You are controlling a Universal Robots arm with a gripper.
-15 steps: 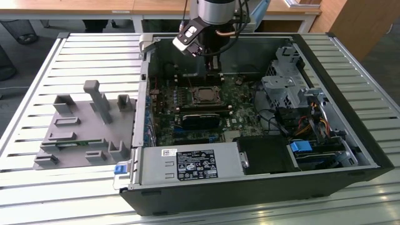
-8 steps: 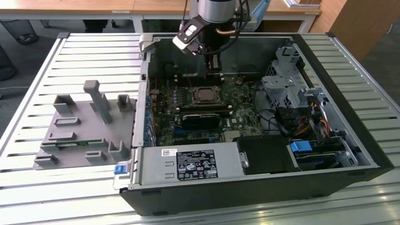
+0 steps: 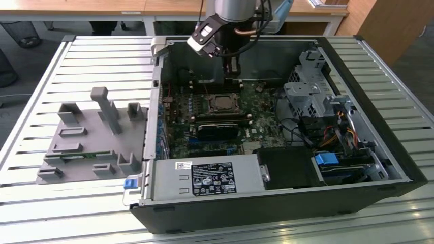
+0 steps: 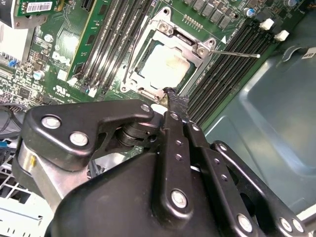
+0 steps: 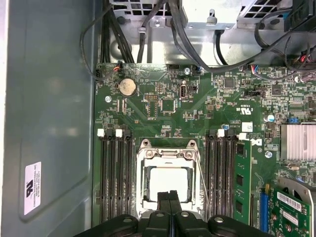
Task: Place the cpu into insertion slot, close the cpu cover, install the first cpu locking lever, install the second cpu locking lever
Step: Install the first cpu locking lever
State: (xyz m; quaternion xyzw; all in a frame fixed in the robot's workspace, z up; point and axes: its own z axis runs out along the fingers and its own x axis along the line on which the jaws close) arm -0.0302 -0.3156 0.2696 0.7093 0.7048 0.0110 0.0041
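Cpu (image 5: 169, 180), small flat square silver-grey metal chip, lies framed by thin silvery square metal cpu cover (image 5: 168, 154), just beneath the hand (image 5: 170, 197), clenched on nothing. Likely light, stiff, fragile; grip edges.

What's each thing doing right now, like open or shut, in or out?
Silver-grey square cpu: seated under its cover.
Silvery square metal cpu cover: folded down around the chip.
Black gripper: shut, empty, over the chip's edge.
Black computer case: side open.

above cpu cover (image 5: 168, 157): open | either side: memory slots (image 5: 116, 177) | further off: cables (image 5: 180, 34)
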